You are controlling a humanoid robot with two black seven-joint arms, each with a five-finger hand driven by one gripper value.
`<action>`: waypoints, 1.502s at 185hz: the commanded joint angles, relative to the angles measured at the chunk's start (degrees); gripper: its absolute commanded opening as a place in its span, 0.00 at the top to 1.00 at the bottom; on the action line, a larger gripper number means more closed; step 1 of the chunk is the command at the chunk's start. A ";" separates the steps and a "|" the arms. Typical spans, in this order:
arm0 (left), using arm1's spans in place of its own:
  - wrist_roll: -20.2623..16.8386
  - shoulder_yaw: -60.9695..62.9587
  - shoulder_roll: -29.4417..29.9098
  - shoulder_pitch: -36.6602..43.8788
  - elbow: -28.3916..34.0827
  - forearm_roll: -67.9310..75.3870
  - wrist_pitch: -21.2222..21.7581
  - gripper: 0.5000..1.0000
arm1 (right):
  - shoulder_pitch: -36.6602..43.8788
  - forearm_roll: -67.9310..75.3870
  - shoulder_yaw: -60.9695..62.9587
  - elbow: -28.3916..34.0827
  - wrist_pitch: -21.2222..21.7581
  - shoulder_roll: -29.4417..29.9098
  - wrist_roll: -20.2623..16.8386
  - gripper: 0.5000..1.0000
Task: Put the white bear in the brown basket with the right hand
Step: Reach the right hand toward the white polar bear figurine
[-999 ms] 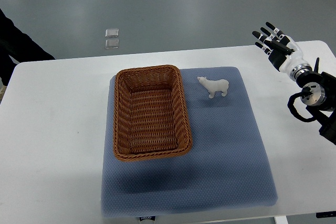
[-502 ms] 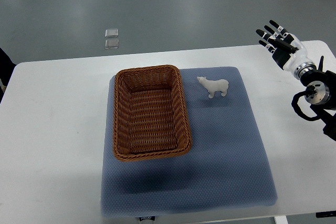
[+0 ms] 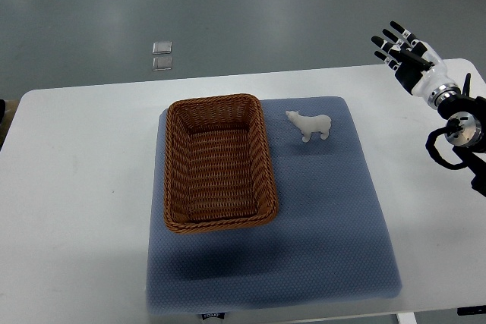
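A: Brown basket (image 3: 219, 163) sits empty on the blue mat (image 3: 319, 248); white bear (image 3: 310, 124) stands just beside its right rim.

B: Right hand (image 3: 402, 52) hovers over the table's far right corner, fingers spread, holding nothing. Reach stage, I'd say: next it must swing leftward and close around the bear.

Blue mat (image 3: 326, 225) on white table (image 3: 76, 187).

Right hand (image 3: 404, 51), fingers (image 3: 386, 34) spread and empty, raised over the far right corner of the table (image 3: 83, 187); forearm enters from the right.
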 commanded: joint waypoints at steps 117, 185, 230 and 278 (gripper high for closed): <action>0.00 0.01 0.00 0.00 0.00 -0.05 -0.01 0.00 | 0.30 -25.21 -0.64 0.96 3.39 -0.86 1.67 0.19; 0.00 0.01 0.00 0.00 0.00 0.03 -0.01 0.00 | 1.71 -46.74 -0.91 7.47 3.56 -2.09 3.25 0.16; 0.00 0.01 0.00 0.00 0.00 -0.05 -0.01 0.00 | 1.71 -65.82 -2.75 10.46 3.39 -2.00 3.25 0.17; 0.00 0.01 0.00 0.00 0.00 0.03 -0.01 0.00 | 3.29 -74.44 -6.79 10.54 2.68 -1.83 2.46 0.24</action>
